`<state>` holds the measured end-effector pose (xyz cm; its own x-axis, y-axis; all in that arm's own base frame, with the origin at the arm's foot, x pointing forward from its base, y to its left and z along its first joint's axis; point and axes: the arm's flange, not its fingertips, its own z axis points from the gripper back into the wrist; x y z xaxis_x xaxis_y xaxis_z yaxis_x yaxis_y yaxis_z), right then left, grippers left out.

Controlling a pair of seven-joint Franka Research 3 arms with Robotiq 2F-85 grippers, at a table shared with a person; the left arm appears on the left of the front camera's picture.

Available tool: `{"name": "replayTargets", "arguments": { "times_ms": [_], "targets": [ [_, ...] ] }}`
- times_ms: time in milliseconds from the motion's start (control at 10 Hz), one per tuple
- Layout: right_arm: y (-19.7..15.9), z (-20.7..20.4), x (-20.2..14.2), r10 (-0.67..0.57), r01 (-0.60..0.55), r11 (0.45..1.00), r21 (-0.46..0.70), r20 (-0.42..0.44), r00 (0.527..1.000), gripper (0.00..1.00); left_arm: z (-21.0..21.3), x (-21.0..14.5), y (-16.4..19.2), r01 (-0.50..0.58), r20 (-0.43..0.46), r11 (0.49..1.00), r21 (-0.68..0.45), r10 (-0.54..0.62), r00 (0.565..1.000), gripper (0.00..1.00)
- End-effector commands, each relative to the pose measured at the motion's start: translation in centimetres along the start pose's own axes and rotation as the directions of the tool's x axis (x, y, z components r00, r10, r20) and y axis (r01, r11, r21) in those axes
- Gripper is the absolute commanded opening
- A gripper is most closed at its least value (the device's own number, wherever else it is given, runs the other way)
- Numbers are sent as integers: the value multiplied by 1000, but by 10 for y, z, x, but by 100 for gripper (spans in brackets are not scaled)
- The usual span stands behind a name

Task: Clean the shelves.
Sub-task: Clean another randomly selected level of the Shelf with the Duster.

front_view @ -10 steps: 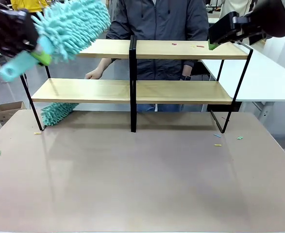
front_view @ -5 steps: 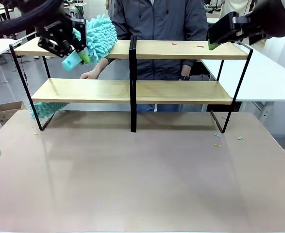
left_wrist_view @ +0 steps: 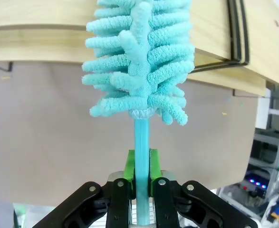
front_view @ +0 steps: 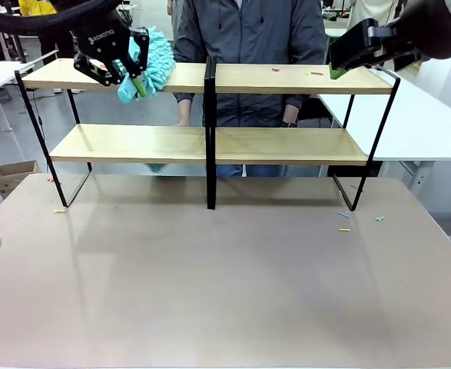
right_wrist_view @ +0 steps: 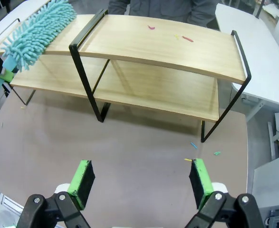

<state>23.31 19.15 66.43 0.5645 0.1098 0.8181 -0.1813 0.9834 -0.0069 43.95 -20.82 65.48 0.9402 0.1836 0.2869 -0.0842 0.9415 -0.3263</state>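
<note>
The shelves point(front_view: 286, 80) stand across the far half of the table, two light-wood boards in a black frame. My left gripper point(front_view: 125, 68) hovers at the top board's left half, shut on the handle of a turquoise fluffy duster point(front_view: 157, 55). The duster's head lies on that board. In the left wrist view the green pads point(left_wrist_view: 129, 166) clamp the thin handle below the duster point(left_wrist_view: 139, 71), with the shelves point(left_wrist_view: 34, 28) behind. My right gripper point(front_view: 340, 63) hangs open near the top board's right end. From the right wrist its gripper point(right_wrist_view: 141, 178) looks down on the shelves point(right_wrist_view: 168, 47) and the duster point(right_wrist_view: 37, 31).
Small red scraps point(right_wrist_view: 187, 39) lie on the top board's right half, and coloured scraps point(front_view: 344, 223) on the table near the right leg. A person point(front_view: 248, 31) stands behind the shelves. A turquoise tuft point(front_view: 157, 167) shows under the lower board. A white table point(front_view: 425, 123) is at right.
My left gripper moved the duster right along the top board. The turquoise tuft under the lower board slid right. The right arm stayed still.
</note>
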Motion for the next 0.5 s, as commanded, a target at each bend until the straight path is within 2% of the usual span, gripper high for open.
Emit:
{"name": "replayTargets", "arguments": {
  "times_ms": [0, 200, 300, 400],
  "targets": [
    [0, 0, 1, 0, 0, 1000, 2, 2, 1000, 100, 15, -5, 3, -77, 13, 994, 74, 76, 997, 0],
    [0, 0, 1, 0, 0, 1000, 2, 2, 1000, 100, 30, -11, 22, -248, 4, 957, 150, 251, 968, 0],
    [0, 0, 1, 0, 0, 1000, 2, 2, 1000, 100, 34, -12, 31, -327, 30, 930, 166, 327, 945, 0],
    [0, 0, 1, 0, 0, 1000, 2, 2, 1000, 100, 40, -9, 40, -438, 110, 887, 147, 425, 899, 0]
  ]
}}
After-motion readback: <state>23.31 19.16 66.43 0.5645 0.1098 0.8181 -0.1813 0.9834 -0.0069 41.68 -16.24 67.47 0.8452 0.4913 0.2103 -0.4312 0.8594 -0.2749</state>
